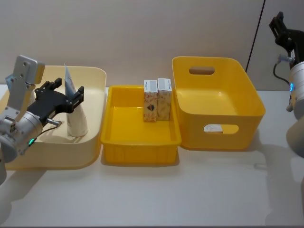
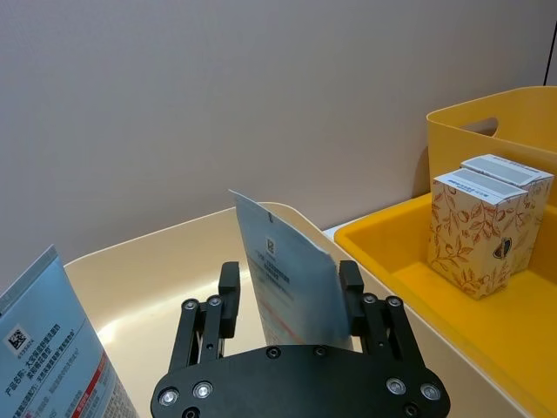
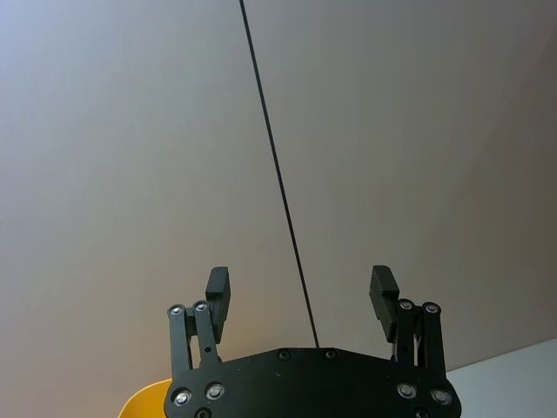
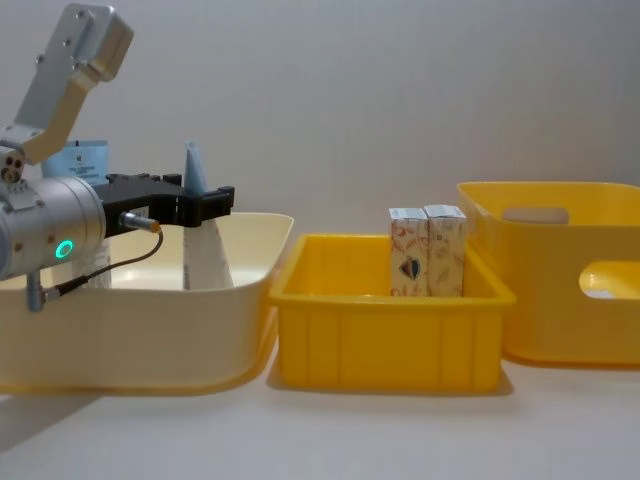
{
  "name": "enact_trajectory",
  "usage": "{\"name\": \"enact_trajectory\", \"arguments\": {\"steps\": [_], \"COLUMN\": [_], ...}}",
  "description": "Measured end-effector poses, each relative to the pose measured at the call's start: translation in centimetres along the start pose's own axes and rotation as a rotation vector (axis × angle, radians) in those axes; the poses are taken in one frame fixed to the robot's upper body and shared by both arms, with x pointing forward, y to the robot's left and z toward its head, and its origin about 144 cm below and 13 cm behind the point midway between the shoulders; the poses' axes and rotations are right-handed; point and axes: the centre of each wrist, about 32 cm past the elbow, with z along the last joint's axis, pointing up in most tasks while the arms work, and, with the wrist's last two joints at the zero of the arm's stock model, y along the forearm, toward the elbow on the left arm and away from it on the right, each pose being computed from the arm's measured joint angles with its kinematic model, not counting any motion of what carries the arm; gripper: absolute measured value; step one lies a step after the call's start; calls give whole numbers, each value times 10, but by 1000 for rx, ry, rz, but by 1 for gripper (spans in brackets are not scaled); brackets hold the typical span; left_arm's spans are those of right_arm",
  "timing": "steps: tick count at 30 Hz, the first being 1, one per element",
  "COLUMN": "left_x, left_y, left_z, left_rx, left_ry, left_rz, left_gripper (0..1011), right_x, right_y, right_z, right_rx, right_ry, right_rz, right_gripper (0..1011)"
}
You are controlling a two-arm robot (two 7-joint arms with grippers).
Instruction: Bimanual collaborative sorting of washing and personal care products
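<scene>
**Left jaws bracket a tube in the cream bin; right arm parked high**

Three containers are lined up on the table [image 1: 142,194]. The deep yellow bin [image 1: 247,118] is at right of the head view, the cream bin [image 1: 57,152] at left, the shallow yellow tray [image 1: 140,147] between them.

The left gripper [image 1: 69,86] is held over the cream bin. Its jaws are set apart on either side of the upright tube [image 1: 76,121], near its flat end. A sliver of gap is seen on one side, and no squeeze is seen.

The right gripper [image 1: 280,26] is parked at upper right, jaws wide and empty.

A second tube [image 2: 52,348] stands close by in the same bin. Two cartons [image 1: 157,99] stand upright, touching, at the tray's far wall.

Risks, judged:
- The thin flat end may fold or slip if pinched off-centre.
- The tube may be tipped off its narrow base.
- The second tube may be knocked.
</scene>
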Motion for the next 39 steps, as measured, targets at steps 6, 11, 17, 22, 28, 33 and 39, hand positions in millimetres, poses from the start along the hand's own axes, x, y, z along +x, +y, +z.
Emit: {"name": "enact_trajectory", "arguments": {"steps": [6,11,17,22,28,33,39], "left_x": [1,1,1,1,2,2,2], "left_y": [0,-1,-1,-1,-1,-1,-1], "left_z": [0,0,-1,-1,-1,-1,-1], "left_rx": [-1,-1,-1,-1,-2,-2,-1], "left_ry": [1,2,2,2,2,2,2], "left_rz": [-2,-3,-4,-4,-5,-5,-5], "left_gripper": [570,413,244,210,203,203,202], "right_x": [0,0,0,0,0,0,0], "right_y": [0,0,0,0,0,0,0], "right_z": [0,0,0,0,0,0,0], "right_rx": [0,0,0,0,0,0,0], "right_ry": [0,0,0,0,0,0,0], "right_rz": [0,0,0,0,0,0,0], "right_gripper": [1001,1001,1001,1001,1001,1001,1001]}}
